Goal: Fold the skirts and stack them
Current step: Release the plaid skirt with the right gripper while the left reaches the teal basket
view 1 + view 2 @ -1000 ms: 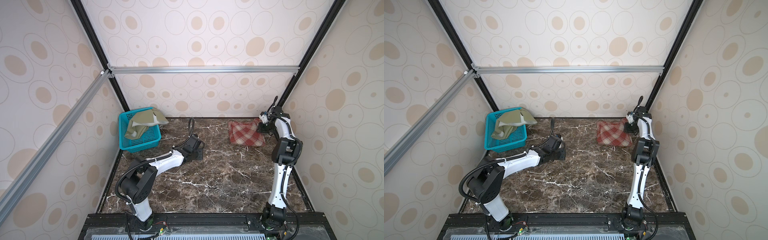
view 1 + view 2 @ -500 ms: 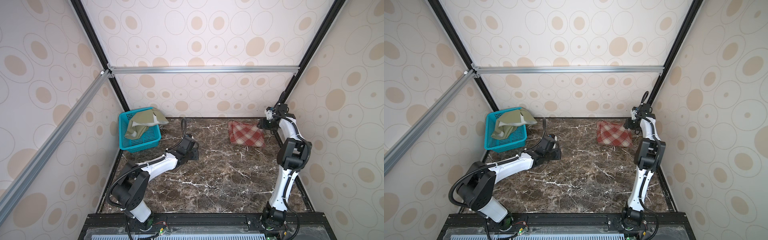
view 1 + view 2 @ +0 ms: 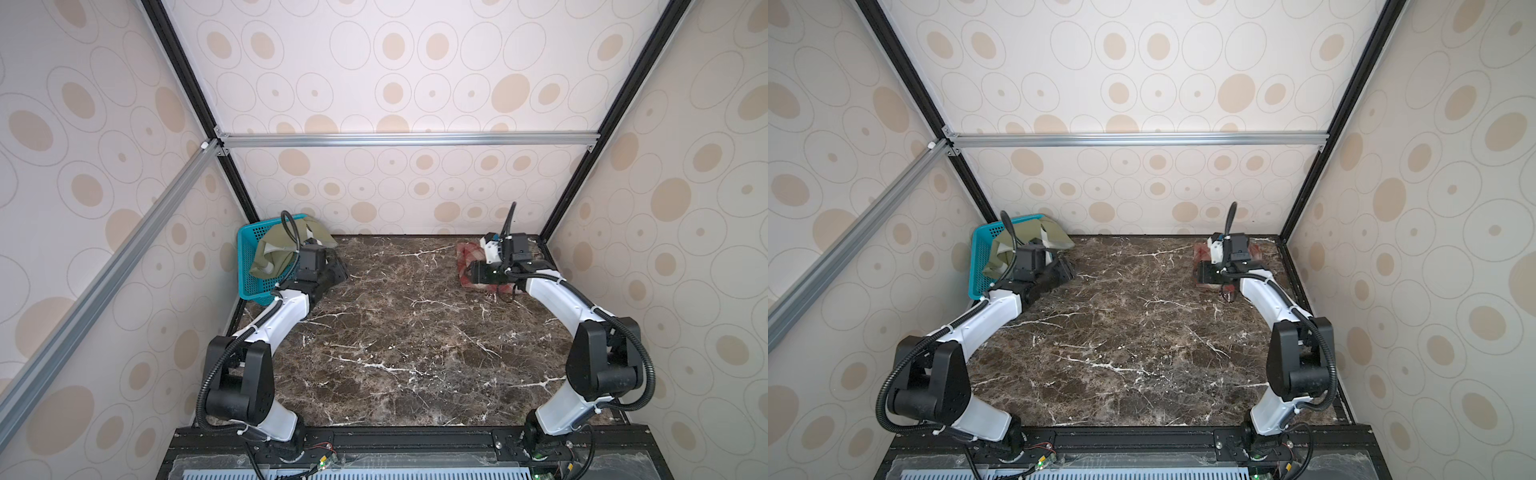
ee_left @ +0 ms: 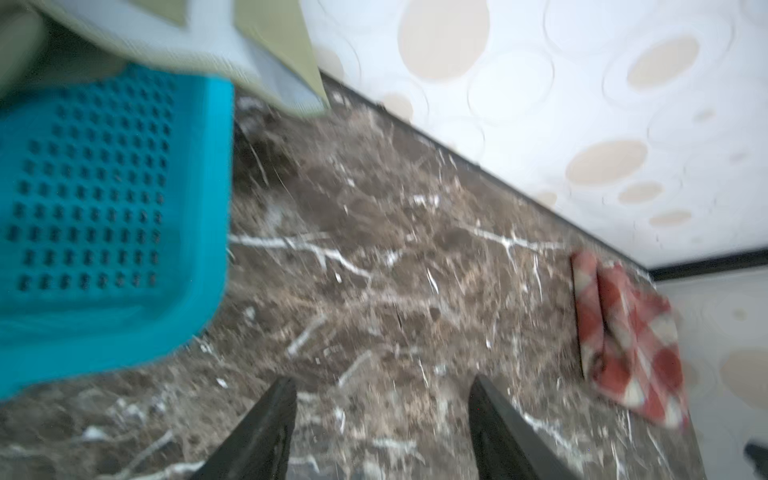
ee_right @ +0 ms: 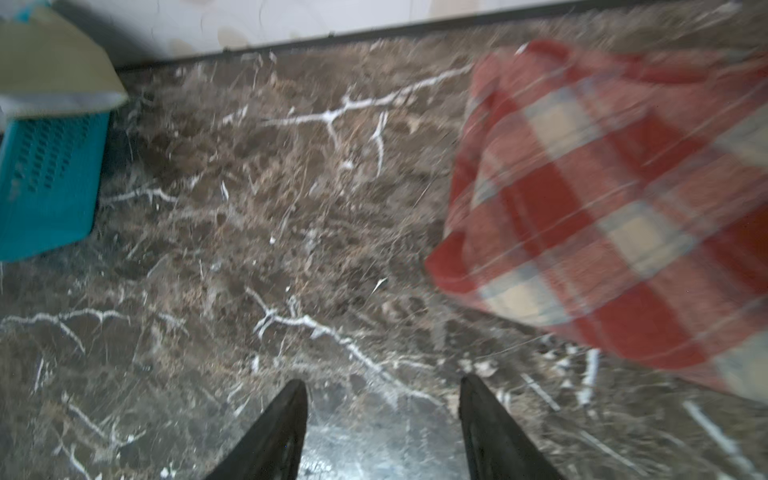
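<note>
Left gripper (image 4: 382, 380): I am holding its fingers spread with nothing between them, well above the dark brown white-veined marble tabletop (image 3: 395, 332), just beside the teal perforated plastic basket (image 3: 248, 270). A second ago it was sitting nearer mid-table; it is now drawing back toward the basket.

Right gripper (image 5: 383, 380): fingers also standing apart, gripping nothing. A second ago it was at the far right edge of the thick red-and-cream plaid skirt (image 5: 602, 187). Now I am reaching it across above that skirt, pointing toward the middle, with the elbow dropping low.

The plaid skirt is lying folded on the table in the far right corner, unmoved. Plain olive-green skirt with paler lining (image 3: 270, 253) is draping over the basket's rim in the far left corner, unchanged.

Counting: two skirts, one basket, two grippers. Both wrist views are blurring.
</note>
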Motion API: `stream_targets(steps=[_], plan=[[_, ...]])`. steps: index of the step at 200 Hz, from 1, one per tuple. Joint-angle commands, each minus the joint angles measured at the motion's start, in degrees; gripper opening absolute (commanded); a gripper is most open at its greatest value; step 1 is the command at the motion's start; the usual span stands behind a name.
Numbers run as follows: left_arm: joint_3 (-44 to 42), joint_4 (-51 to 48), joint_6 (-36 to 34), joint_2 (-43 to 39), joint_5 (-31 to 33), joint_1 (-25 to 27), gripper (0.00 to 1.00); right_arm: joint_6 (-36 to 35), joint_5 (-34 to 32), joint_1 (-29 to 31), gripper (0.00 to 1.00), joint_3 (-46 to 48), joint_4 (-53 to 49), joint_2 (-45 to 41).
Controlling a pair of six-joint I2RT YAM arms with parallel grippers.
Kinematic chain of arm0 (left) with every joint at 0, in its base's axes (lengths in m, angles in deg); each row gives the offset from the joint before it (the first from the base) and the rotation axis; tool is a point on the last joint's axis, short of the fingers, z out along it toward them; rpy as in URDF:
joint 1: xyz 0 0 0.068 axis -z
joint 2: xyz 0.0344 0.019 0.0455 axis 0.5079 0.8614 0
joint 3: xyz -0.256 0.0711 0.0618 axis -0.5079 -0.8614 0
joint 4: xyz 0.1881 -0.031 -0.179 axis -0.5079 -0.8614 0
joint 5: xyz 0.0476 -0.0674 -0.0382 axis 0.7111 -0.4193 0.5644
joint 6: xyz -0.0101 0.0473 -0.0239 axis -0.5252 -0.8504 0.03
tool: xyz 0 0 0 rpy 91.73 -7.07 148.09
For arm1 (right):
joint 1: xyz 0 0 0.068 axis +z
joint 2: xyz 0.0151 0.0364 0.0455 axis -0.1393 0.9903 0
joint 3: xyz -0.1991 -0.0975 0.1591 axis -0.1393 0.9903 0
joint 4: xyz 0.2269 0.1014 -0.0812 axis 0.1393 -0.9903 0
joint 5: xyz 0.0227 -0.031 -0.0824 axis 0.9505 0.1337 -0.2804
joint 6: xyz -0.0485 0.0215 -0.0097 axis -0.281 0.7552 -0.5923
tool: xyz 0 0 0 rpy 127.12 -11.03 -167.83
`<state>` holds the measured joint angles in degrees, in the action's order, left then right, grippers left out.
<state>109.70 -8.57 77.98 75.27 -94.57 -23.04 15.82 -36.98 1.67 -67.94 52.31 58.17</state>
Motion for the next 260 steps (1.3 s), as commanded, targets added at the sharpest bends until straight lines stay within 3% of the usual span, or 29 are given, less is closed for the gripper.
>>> stream_targets(steps=[1,33,76,157,198,242,252,260], plan=[[5.10,-4.39,-3.74,1.85,1.43,-4.30,0.73,2.21,-1.49,4.51,0.61,1.85,0.57,-3.22],[5.90,-2.31,-2.80,3.65,-2.10,-13.55,0.86,4.48,4.01,8.87,0.61,3.01,2.26,-3.52],[12.26,-4.06,-4.45,10.58,0.25,-21.10,0.97,4.10,5.48,9.66,0.61,1.53,1.82,-2.87],[19.05,6.34,-0.22,20.08,-1.84,-23.83,0.99,-2.29,4.70,9.59,0.61,-8.50,-6.45,4.08],[25.46,6.32,0.55,27.40,-3.58,-23.83,0.99,-3.03,4.78,9.60,0.60,-11.28,-8.10,6.59],[29.25,9.27,1.88,33.08,-5.72,-23.83,0.92,-2.86,4.69,9.64,0.60,-13.85,-9.49,8.14],[29.27,10.12,2.29,33.76,-6.55,-23.83,0.83,-2.58,4.53,9.61,0.60,-14.12,-9.51,8.36],[28.94,10.92,2.66,33.88,-6.88,-23.83,0.69,-2.35,4.47,9.66,0.59,-14.28,-9.56,8.42]])
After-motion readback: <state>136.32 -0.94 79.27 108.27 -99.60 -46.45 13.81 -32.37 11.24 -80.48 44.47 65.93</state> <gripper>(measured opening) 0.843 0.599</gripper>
